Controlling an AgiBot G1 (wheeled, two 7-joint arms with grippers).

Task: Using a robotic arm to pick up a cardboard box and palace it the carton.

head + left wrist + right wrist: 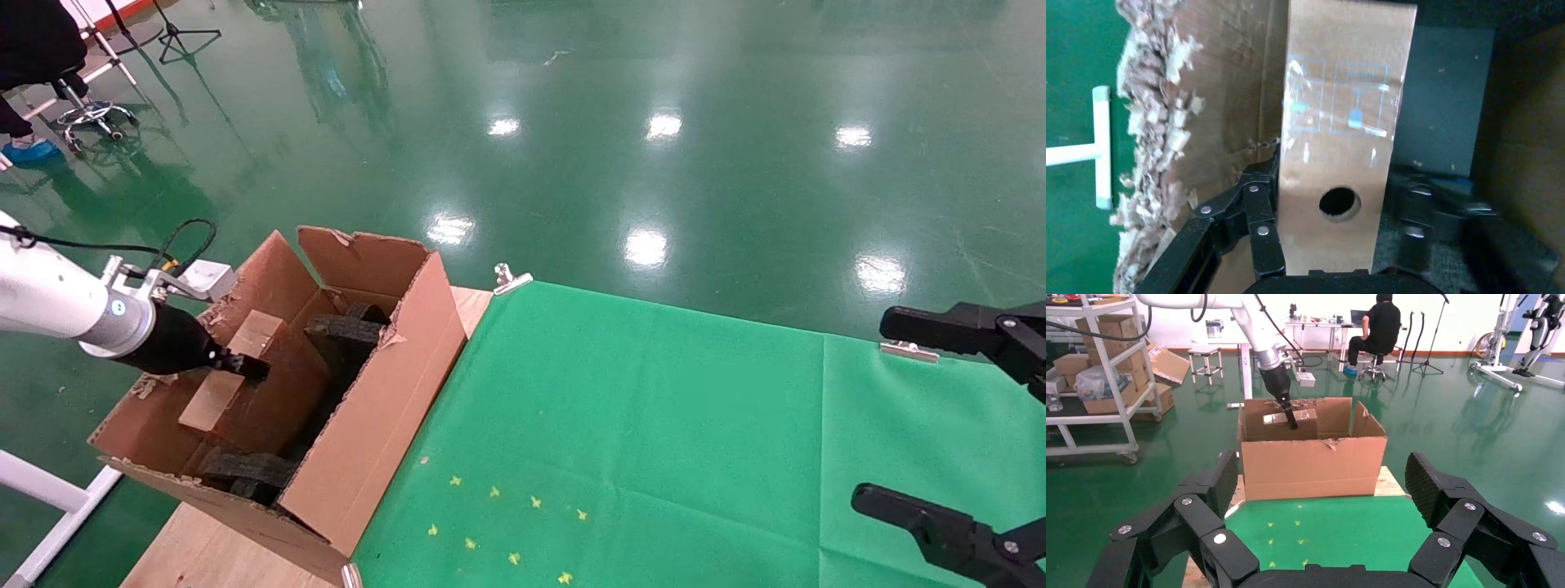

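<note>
Bright overhead lamps glare on glossy floor (654,163).

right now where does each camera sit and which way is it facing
Head view: on the robot's head, looking forward and down at the table and carton; shows the left arm and the open right gripper.
Left wrist view: on the left wrist, looking into the carton; shows the left gripper partly open at the box.
Right wrist view: on the right wrist above the table, facing the carton and the room; shows the right gripper's fingers.
All three share the box and carton.
</note>
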